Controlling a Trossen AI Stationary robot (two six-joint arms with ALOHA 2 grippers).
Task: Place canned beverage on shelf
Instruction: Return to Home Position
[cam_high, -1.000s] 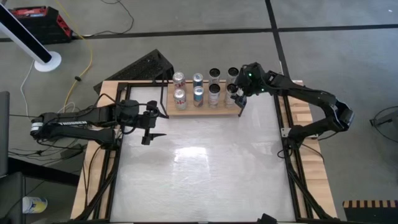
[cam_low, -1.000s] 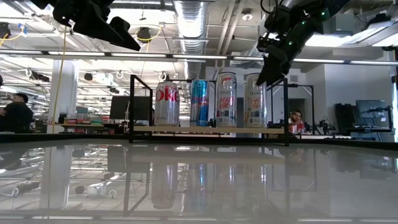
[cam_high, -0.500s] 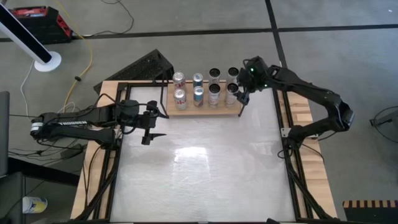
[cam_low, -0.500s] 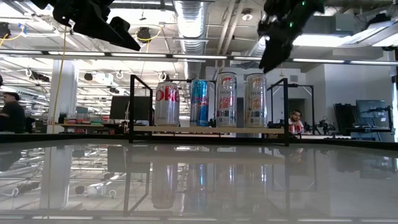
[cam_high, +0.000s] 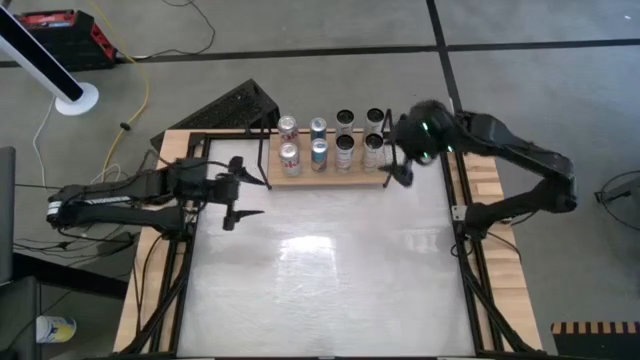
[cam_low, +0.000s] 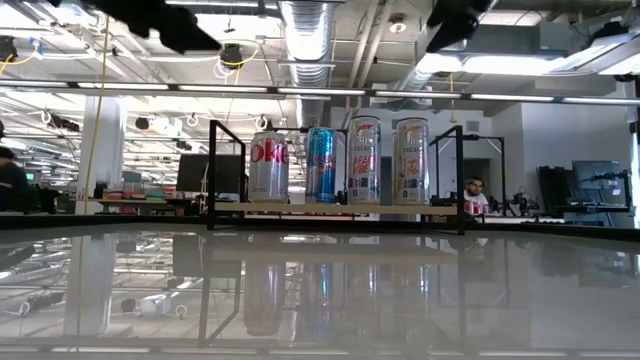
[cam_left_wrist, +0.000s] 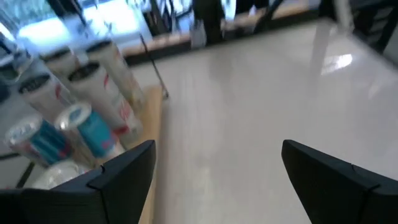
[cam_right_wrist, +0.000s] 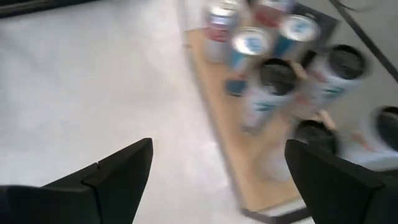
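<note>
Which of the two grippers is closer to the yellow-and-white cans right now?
Right. The right gripper hangs just off the end of the shelf where the yellow-and-white cans stand. The left gripper is beyond the shelf's opposite end.

The shelf (cam_high: 330, 181) is matt light wood with thin black metal end rails (cam_low: 211, 175); its cans (cam_low: 268, 168) are glossy printed metal. The white tabletop (cam_high: 320, 285) is smooth and mirror-glossy, flanked left and right by bare wooden slats (cam_high: 503, 270).
</note>
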